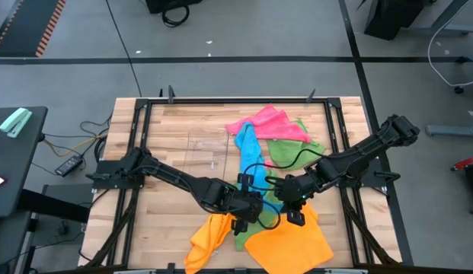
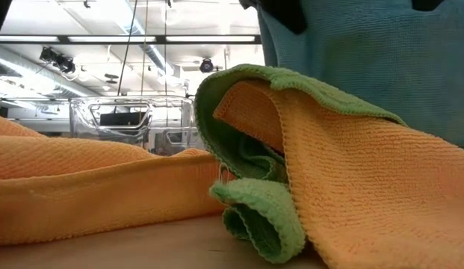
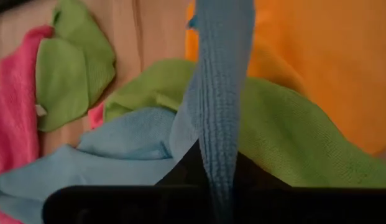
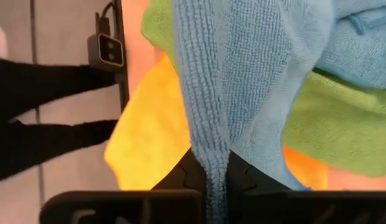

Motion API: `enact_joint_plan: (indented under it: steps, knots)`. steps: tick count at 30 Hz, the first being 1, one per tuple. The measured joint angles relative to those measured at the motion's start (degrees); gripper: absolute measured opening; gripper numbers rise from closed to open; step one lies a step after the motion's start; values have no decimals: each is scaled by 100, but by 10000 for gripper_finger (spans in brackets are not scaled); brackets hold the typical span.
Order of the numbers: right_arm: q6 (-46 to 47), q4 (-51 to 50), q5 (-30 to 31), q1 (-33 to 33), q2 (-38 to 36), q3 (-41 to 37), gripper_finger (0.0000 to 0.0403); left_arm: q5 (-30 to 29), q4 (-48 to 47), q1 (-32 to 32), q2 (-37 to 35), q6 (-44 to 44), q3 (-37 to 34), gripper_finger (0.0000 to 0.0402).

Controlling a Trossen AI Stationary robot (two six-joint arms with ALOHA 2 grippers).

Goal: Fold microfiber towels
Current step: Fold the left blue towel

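Sky-blue towel (image 1: 250, 156) stretched as a long strip down the middle of the worktop (image 1: 175, 144), far end beside the pink towel (image 1: 268, 124), near end raised between both arms. Pinched at that near end by the left tool (image 1: 244, 207), fingers pressed together on a narrow ridge of blue cloth, as seen in the left wrist view (image 3: 219, 124). Likewise pinched by the right tool (image 1: 291, 199), fingers closed on a second ridge of the same blue towel (image 4: 208, 93). Both tools close together, near the front-centre of the worktop, above the heap.

Under the tools: a green towel (image 1: 242, 228) lying partly beneath an orange towel (image 1: 288, 242) at the front edge; a second orange towel (image 1: 209, 237) bunched just to the left. In the low view, green hem (image 2: 261, 217) curled over on the wood, wrapped around orange cloth (image 2: 366, 194), blue cloth (image 2: 366, 52) hanging above.

Further back: another green towel (image 1: 291, 148) touching the pink one. Clear plastic tray (image 1: 207, 151) left of the blue strip, apart from it.

In the right wrist view, dark trouser legs of a person (image 4: 50, 134) on the floor beyond the worktop edge.
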Motion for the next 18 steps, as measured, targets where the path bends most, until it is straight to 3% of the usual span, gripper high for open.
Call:
enact_joint_plan:
  steps: [8, 18]
  knots:
    - [-562, -336, 297, 4, 0, 4, 23, -20, -62, 55, 0, 425, -1, 35]
    - [-584, -1000, 753, -120, 1, 69, 23, -112, -117, 303, -8, 622, 0, 15]
